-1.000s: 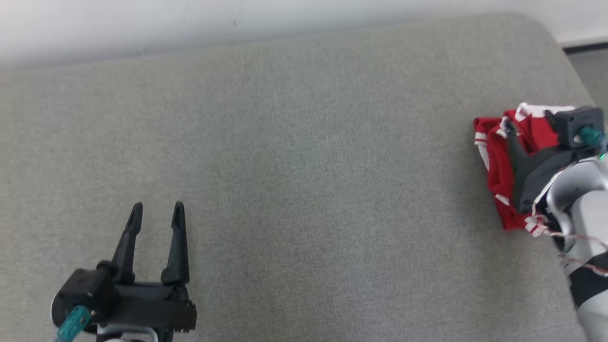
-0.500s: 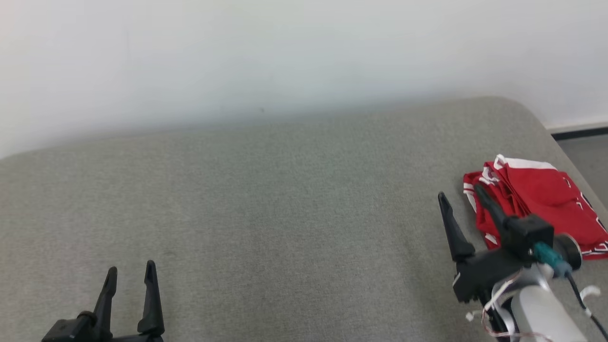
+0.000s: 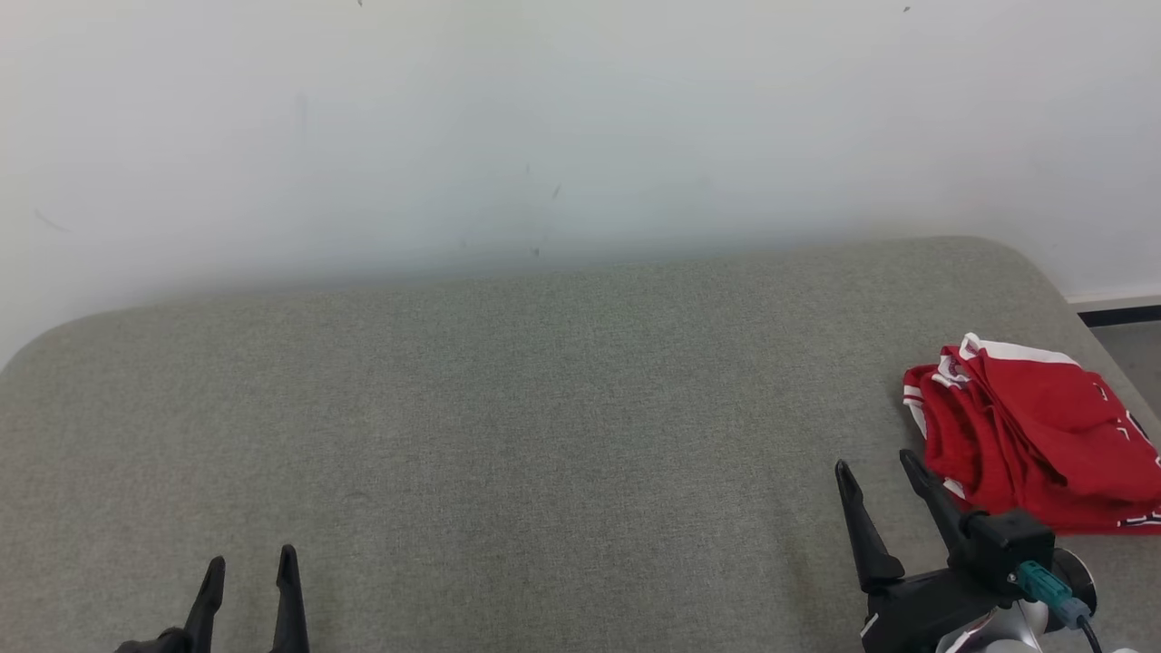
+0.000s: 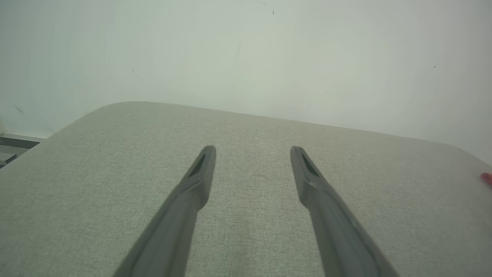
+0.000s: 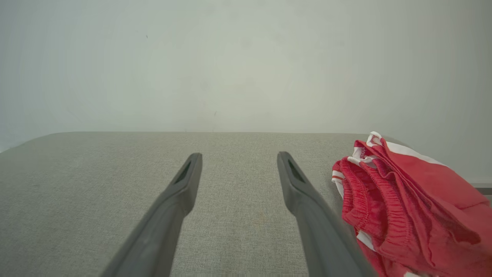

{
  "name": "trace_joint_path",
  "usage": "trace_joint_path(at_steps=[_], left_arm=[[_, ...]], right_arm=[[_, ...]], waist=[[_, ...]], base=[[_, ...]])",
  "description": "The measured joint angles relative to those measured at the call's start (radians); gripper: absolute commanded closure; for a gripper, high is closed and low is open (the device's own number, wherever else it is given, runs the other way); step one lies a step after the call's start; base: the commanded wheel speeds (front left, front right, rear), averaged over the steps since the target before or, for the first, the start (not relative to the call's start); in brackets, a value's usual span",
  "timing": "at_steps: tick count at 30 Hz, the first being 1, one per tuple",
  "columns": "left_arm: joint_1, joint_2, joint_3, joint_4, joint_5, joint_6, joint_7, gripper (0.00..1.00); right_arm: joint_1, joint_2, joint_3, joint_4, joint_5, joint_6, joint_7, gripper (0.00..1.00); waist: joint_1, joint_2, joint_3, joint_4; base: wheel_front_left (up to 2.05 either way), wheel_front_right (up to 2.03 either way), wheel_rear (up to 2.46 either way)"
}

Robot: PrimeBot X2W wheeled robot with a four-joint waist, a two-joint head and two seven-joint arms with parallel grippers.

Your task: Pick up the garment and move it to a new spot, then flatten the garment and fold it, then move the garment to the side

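1. Wall (image 3: 544,109): pale and plain with a few faint marks, it ran behind the whole work area.

2. Upholstered surface (image 3: 544,408): grey woven fabric with rounded far corners, set against the wall. Most of it lay bare.

3. Garment (image 3: 1034,444): red with white trim and a gathered elastic waistband, apparently shorts. It lay on the surface at the far right end, near the edge, as a compact layered bundle. The folds were loose, not crisp. Neither claw touched it.

4. Right gripper (image 3: 875,462): it sat at the lower right, just beside the garment's near-left corner but apart from it. Its fingers were spread wide and held nothing. The right wrist view showed bare grey fabric between them and the bundle off to the right.

5. Left gripper (image 3: 252,557): it sat at the lower left, well apart from the garment, released and empty, over bare upholstery.

Step in hand, as a judgement: the garment looked folded and set aside, so the last step appeared done or nearly done.

Next move, also a judgement: it called for little beyond keeping both arms clear of the bundle. If the fold needed tidying, the right gripper was the nearer one. It would have to swing right and pinch the layers together so they did not slide apart.
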Motion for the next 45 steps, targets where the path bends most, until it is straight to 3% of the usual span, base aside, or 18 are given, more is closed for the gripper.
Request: trace_joint_path(at_steps=[37,38,45], left_arm=[[-0.001,-0.006,0.011,0.008,0.005,0.000,0.000,0.00],[0.000,-0.006,0.011,0.009,0.000,0.000,0.000,1.00],[0.030,-0.021,0.010,0.077,-0.010,0.000,0.012,1.00]], right_arm=[[-0.001,0.008,0.031,0.027,-0.009,0.000,-0.009,0.00],[0.000,0.009,0.031,0.027,-0.009,0.000,-0.009,1.00],[0.073,0.023,0.038,0.087,-0.001,0.000,0.004,1.00]], waist=[[0.0002,0.0002,0.014,0.009],[0.0001,0.0002,0.014,0.009],[0.0002,0.0002,0.014,0.010]], base=[[0.00,0.00,0.00],[0.00,0.00,0.00],[0.00,0.00,0.00]])
